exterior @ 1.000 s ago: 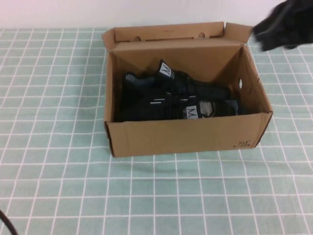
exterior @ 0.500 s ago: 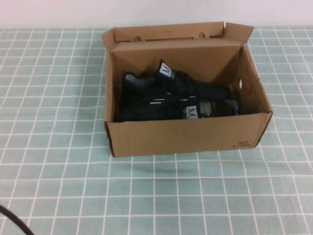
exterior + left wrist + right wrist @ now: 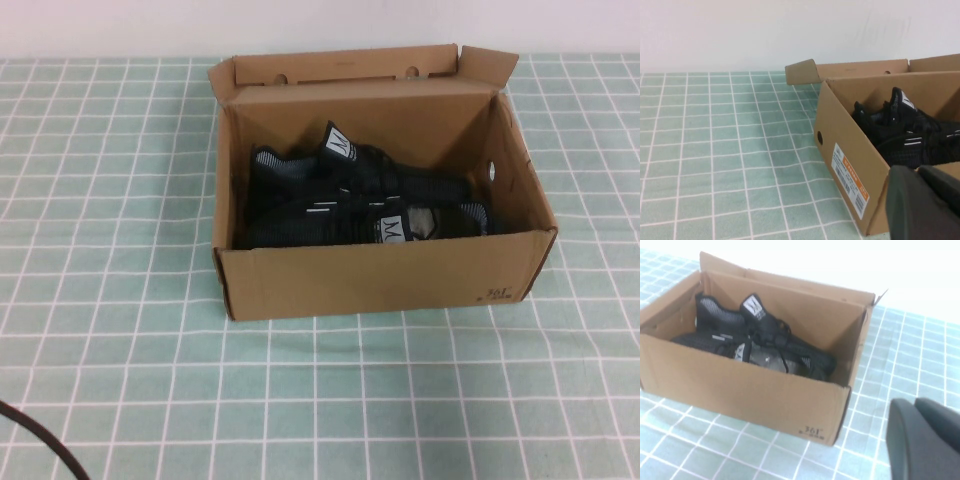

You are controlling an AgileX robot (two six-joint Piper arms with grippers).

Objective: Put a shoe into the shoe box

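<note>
Looking down from the high view, the right arm that blurred the far right corner a second ago is gone, and the table (image 3: 120, 380) is quiet around the shoe box (image 3: 380, 275). Its flap stands open, and the shoe (image 3: 340, 215) lies inside beside its mate, so the placing looks done.

Over to the left wrist view: the left gripper (image 3: 922, 202) hangs well back from the box's labelled end, holding nothing, though whether its claw is spread I cannot tell.

Right wrist view: the right gripper (image 3: 922, 440) sits pulled back near the printed corner, empty; its fingers probably closed, but that stays unclear
</note>
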